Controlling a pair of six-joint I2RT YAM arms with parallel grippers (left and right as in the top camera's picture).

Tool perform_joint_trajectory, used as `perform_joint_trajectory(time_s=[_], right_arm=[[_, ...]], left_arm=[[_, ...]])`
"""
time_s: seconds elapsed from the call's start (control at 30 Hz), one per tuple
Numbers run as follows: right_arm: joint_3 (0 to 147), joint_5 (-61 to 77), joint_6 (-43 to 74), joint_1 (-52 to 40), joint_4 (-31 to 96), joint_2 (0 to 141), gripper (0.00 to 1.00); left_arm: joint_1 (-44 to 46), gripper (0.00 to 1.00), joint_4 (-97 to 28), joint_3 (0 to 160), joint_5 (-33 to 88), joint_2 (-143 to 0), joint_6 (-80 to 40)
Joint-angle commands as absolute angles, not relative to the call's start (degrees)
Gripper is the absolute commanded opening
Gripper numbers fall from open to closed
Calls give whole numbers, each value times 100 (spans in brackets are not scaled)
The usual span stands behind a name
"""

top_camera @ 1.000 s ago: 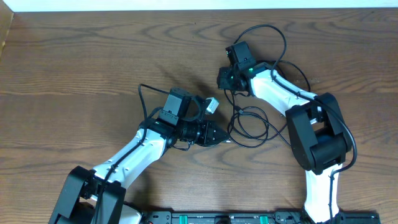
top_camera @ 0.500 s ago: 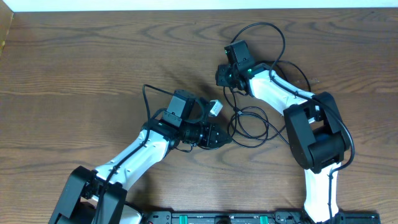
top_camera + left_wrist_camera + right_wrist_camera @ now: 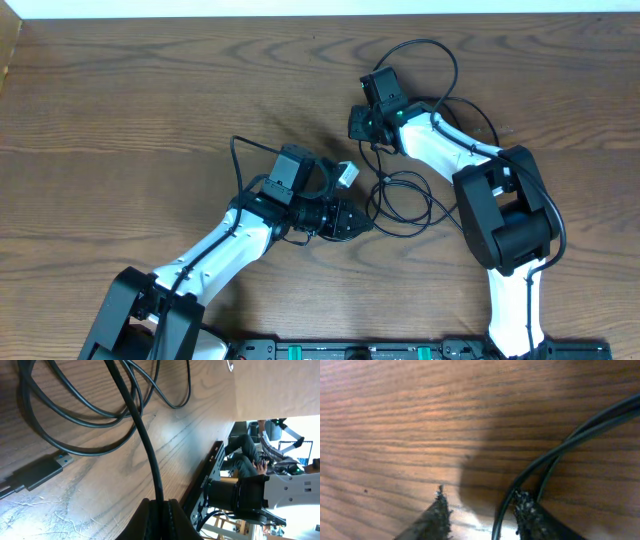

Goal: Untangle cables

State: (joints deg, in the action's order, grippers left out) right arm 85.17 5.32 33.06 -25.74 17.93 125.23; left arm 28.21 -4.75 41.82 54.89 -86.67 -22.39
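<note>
Left arm [image 3: 215, 245] stretched from the near edge toward mid-table, left gripper [image 3: 161, 506] pinched tight on a black cable [image 3: 145, 445], right arm [image 3: 440, 145] bent back leftward, right gripper [image 3: 481, 502] pointing down, fingers parted

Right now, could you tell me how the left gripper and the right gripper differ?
The left gripper is shut, pinching a black cable; the right gripper is open, with a cable strand running loose between its fingers. Seen from overhead, the left gripper sits beside the cable loops, the right gripper beyond them. Both hang low over the wooden table.
</note>
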Motion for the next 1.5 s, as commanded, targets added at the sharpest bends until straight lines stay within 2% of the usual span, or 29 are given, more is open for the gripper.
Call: perform_joint_trajectory(time_s=[0.0, 0.2, 0.37, 0.5, 0.6, 0.83, 0.93, 1.07, 1.27, 1.47], right_arm=[[8453, 451, 3778, -2613, 2285, 12809, 44], [8453, 462, 4318, -2746, 2320, 13216, 36], [8453, 438, 4327, -2779, 2189, 13515, 14], [8455, 141, 4322, -2790, 2189, 13520, 1], [8462, 392, 4145, -2781, 1984, 13511, 1], [8761, 2145, 3627, -2499, 1603, 12829, 1], [8807, 2941, 3586, -2318, 1470, 12156, 1], [8807, 3210, 3374, -2169, 1535, 11386, 1], [8807, 3177, 2923, -1868, 2311, 10278, 1], [8807, 2672, 2773, -1518, 3817, 9712, 1]], left_arm=[[2838, 8, -513, 4219, 5452, -8606, -2123], [2838, 8, -552, 4219, 5454, -8606, -2123], [2838, 8, -687, 4219, 5454, -8606, -2123], [2838, 7, -725, 4219, 5454, -8606, -2123], [2838, 7, -727, 4219, 5452, -8606, -2123], [2838, 8, -727, 4219, 5400, -8606, -2121], [2838, 8, -784, 4219, 4991, -8606, -2126], [2838, 8, -919, 4219, 4414, -8606, -2126], [2836, 7, -1170, 4219, 3326, -8606, -2196], [2792, 7, -1057, 4222, 1472, -8606, -3319]])
